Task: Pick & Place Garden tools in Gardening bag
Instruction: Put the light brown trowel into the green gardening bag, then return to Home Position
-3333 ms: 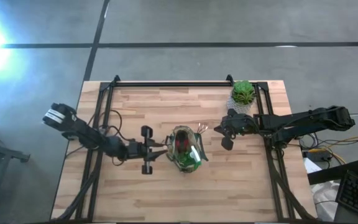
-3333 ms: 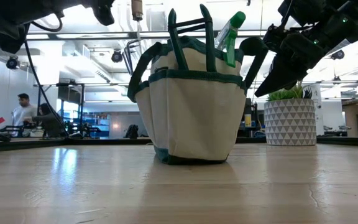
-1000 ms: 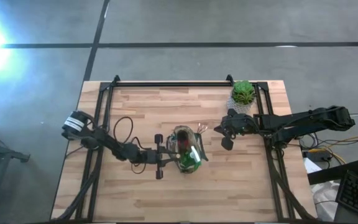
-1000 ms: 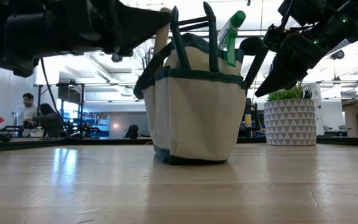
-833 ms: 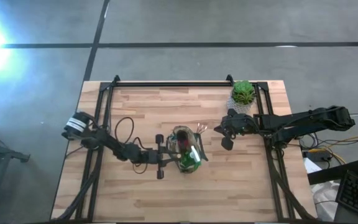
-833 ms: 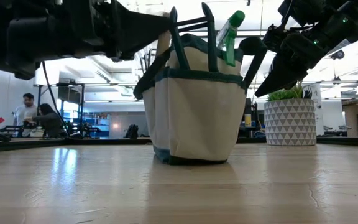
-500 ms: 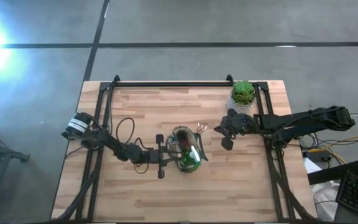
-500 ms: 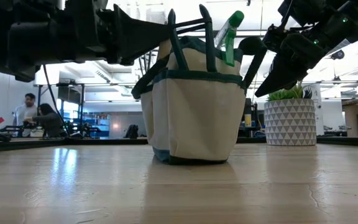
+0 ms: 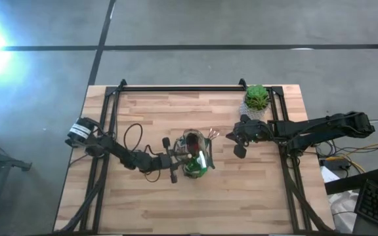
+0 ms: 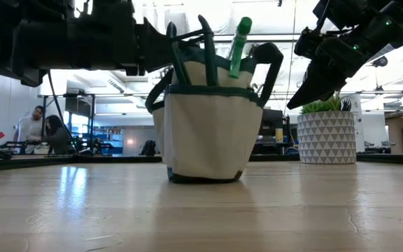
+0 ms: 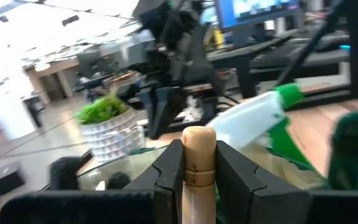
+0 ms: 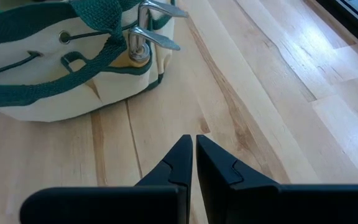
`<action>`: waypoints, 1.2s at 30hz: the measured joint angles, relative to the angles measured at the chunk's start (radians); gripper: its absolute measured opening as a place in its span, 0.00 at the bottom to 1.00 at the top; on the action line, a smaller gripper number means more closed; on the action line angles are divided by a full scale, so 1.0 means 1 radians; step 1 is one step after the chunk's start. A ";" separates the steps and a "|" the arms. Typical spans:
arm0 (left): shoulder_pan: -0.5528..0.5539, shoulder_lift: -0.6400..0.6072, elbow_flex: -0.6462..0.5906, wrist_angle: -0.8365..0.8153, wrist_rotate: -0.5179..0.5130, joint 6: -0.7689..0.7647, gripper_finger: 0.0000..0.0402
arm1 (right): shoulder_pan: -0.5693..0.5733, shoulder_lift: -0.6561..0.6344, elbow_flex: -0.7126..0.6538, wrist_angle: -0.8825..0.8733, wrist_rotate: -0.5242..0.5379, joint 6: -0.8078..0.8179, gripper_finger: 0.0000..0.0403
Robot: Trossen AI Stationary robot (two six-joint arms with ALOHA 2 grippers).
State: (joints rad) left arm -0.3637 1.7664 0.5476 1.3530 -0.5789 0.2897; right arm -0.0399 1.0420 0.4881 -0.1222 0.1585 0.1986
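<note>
1. Beyond the table you see an open office hall with bright ceiling lights, and two people sit at desks far off on the low view's left side.
2. Your work surface is a butcher-block table (image 9: 149,124) of pale wood strips, framed by black rails.
3. Both dark arms reach in from the sides; the right arm waits near the potted plant (image 9: 256,97) in its white patterned pot.
4. Your gardening bag (image 10: 205,129) stands upright near the table's middle, a soft fabric tote that will sag or slide if you push its rim.
5. Already inside stand a green-and-white spray bottle (image 10: 237,43), and a metal fork (image 12: 149,32) pokes out on the side facing the right arm.
6. The left gripper (image 11: 192,163) sits at the bag's mouth on the left side, its jaws clamped on a wooden tool handle (image 11: 197,152) just below the rounded end.
7. That handle is stiff, light and smooth, so a grip on the wood near its top suits it; I judge the tool's working end hangs below, out of sight.
8. The right gripper (image 12: 193,155) hovers over bare wood just beside the bag, its fingers pressed together on nothing.
9. Lower the tool straight, since a snag on the dark green rim could tip the bag.
</note>
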 joint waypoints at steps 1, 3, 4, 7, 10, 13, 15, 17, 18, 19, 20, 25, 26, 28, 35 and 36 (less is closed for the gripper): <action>0.000 0.000 0.000 -0.002 0.026 0.006 0.17 | 0.000 0.000 0.000 0.001 0.000 0.000 0.04; 0.000 0.000 0.000 -0.005 0.047 0.008 0.17 | 0.000 0.000 0.000 0.000 0.000 0.000 0.04; 0.000 0.000 0.000 -0.005 0.048 0.008 0.17 | 0.000 0.000 0.000 0.000 0.000 0.000 0.04; 0.000 0.000 -0.001 -0.005 0.050 0.007 0.17 | 0.000 0.000 0.000 0.000 0.000 0.000 0.04; 0.000 0.000 -0.002 -0.004 0.052 0.006 0.17 | 0.000 0.000 0.000 0.000 0.000 0.000 0.04; 0.000 0.000 -0.002 -0.004 0.054 0.006 0.17 | 0.000 0.000 0.000 0.000 0.000 0.000 0.04; 0.000 0.000 -0.002 -0.004 0.055 0.005 0.17 | 0.000 0.000 0.000 0.000 0.000 0.000 0.04; 0.000 -0.003 -0.002 -0.005 0.055 0.004 0.18 | 0.000 0.000 0.000 0.000 0.000 0.000 0.04; 0.000 -0.004 -0.002 -0.007 0.057 0.004 0.21 | 0.000 0.000 0.000 0.000 0.000 0.000 0.04; 0.000 -0.005 -0.002 -0.007 0.058 -0.001 0.25 | 0.000 0.000 0.000 0.000 0.000 0.000 0.04; -0.001 -0.007 -0.003 -0.008 0.061 -0.005 0.29 | 0.000 0.000 0.000 0.000 0.000 0.000 0.04; -0.001 -0.017 -0.003 -0.014 0.040 -0.020 0.48 | 0.000 0.000 0.000 0.000 0.000 0.000 0.04; -0.001 -0.017 -0.003 -0.016 0.037 -0.022 0.51 | 0.000 0.000 0.000 0.000 0.000 0.000 0.04; 0.000 -0.017 -0.003 -0.018 0.035 -0.033 0.55 | 0.000 0.000 0.000 0.000 0.000 0.000 0.04; 0.000 -0.018 -0.003 -0.033 0.029 -0.036 0.61 | 0.000 0.000 0.000 0.000 0.000 0.002 0.04; -0.001 -0.018 -0.003 -0.033 0.029 -0.033 0.61 | 0.000 0.000 0.000 0.000 0.000 0.003 0.04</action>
State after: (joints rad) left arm -0.3645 1.7485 0.5446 1.3197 -0.5495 0.2566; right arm -0.0399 1.0420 0.4881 -0.1223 0.1581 0.2019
